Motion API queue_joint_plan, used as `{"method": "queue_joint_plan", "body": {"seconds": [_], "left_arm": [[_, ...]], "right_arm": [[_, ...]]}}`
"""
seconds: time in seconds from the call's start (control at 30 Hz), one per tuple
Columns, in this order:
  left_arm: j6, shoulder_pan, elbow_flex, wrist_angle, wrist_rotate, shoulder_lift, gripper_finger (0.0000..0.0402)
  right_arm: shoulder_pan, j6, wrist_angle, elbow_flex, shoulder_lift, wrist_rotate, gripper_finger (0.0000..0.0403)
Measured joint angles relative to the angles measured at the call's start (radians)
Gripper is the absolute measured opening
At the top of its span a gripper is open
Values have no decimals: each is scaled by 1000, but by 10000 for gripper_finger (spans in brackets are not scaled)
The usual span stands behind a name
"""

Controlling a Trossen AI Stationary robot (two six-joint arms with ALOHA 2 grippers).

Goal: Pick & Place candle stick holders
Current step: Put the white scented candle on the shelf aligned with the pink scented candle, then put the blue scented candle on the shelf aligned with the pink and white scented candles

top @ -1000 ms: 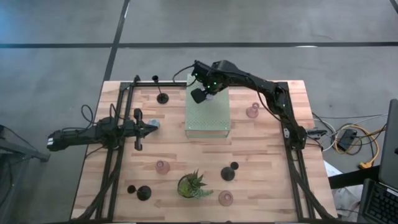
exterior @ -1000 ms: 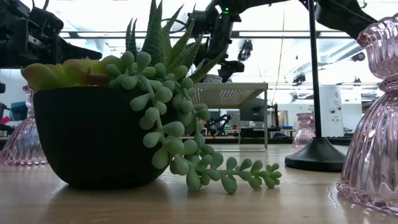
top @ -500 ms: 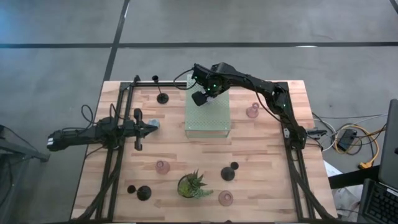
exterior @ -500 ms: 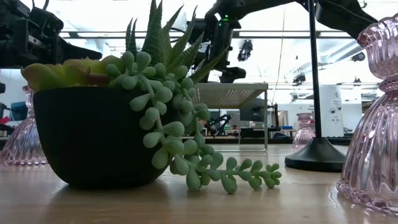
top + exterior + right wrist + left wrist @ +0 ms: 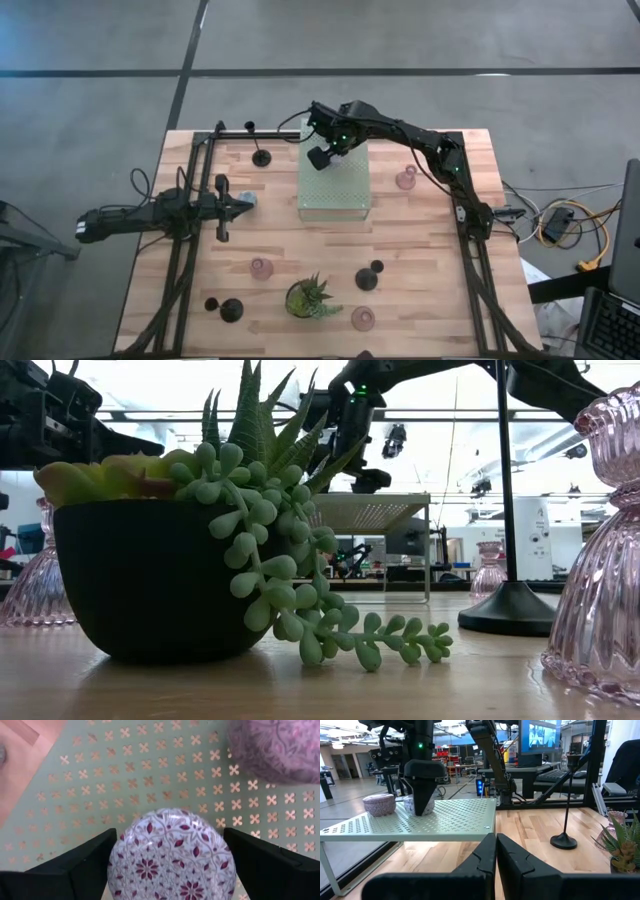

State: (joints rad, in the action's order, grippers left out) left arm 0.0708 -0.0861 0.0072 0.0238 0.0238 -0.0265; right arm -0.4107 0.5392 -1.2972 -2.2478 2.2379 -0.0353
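My right gripper [image 5: 320, 157] hangs over the far left part of the pale green perforated box [image 5: 335, 190], pointing steeply down. Its open fingers stand on either side of a squat lilac-grey holder [image 5: 172, 857] with a red flower pattern. A second lilac-grey holder [image 5: 280, 745] stands on the box top just beside it. Pink glass holders [image 5: 405, 180] [image 5: 261, 268] [image 5: 363, 319] and black holders [image 5: 261, 157] [image 5: 232, 310] [image 5: 367, 278] stand on their bases about the table. My left gripper [image 5: 496, 855] waits shut and level at the table's left. My right gripper has one finger [image 5: 75, 867] on each side of the patterned holder's round body [image 5: 120, 855], coming from above. The gaps are too thin to tell whether the fingers touch it. The holder sits upright on the perforated box top [image 5: 150, 780].
A spiky green potted plant [image 5: 310, 297] stands near the table's front edge between the pink and black holders. Black frame rails [image 5: 190, 230] [image 5: 470, 240] run along the table's left and right sides. Bare wood lies between the box and the plant.
My right gripper has sunk slightly toward the box top, staying over the same spot with the patterned holder between its fingers.
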Motion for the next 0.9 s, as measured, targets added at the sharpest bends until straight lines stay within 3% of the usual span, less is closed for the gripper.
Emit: {"method": "queue_joint_plan", "body": {"seconds": [0.9], "left_arm": [[0,0,0,0,0,0,19]], "right_arm": [[18,-11,-76,-106,-29,-77,357]]}}
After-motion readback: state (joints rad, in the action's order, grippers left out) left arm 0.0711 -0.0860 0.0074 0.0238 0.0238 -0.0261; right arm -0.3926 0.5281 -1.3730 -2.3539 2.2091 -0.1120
